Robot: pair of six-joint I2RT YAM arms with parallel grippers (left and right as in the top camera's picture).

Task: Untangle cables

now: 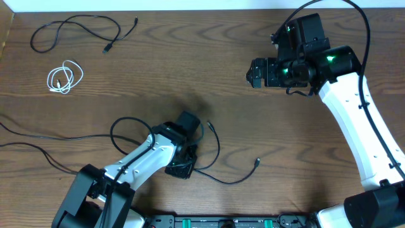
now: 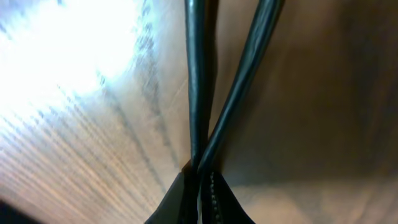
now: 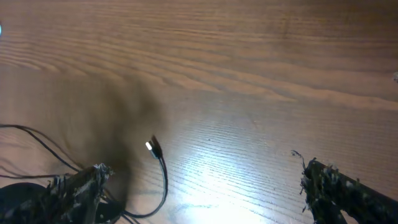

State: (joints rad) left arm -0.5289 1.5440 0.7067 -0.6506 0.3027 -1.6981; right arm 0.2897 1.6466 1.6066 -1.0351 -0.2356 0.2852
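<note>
Left claw [image 1: 180, 166] is down on the table [image 1: 209, 95] at 6 o'clock, jaws closed. The left wrist view shows two strands of the black cable [image 2: 198, 93] crossing right at the fingertips [image 2: 214, 202], pinched where they meet. Both strands run away from the tips toward 12 in that view, one nearly straight, one slanting to 1 o'clock.

In the overhead view, that cable passes under the left claw. One tail curves out toward 4 o'clock from the claw and ends in a plug [image 1: 257, 162] lying flat on the wood. The right wrist view sees a different plug [image 3: 152, 147], clear of both fingers.

Right claw [image 1: 256, 73] is at 2 o'clock, well apart from every cable. Jaws are spread wide with nothing between them, only wood and a black cable's plug end far below in the gap.

White cable [image 1: 64, 77] is at 10 o'clock, coiled in a small loose bundle, alone and touching nothing.

Second black cable [image 1: 109, 47] is at 11 o'clock, spread in an open loop with both ends free, just above the white one and apart from it.

Third black cable [image 1: 57, 137] comes in from the 9 o'clock edge and runs toward the left arm. Can't tell whether it joins the held one under the arm.
</note>
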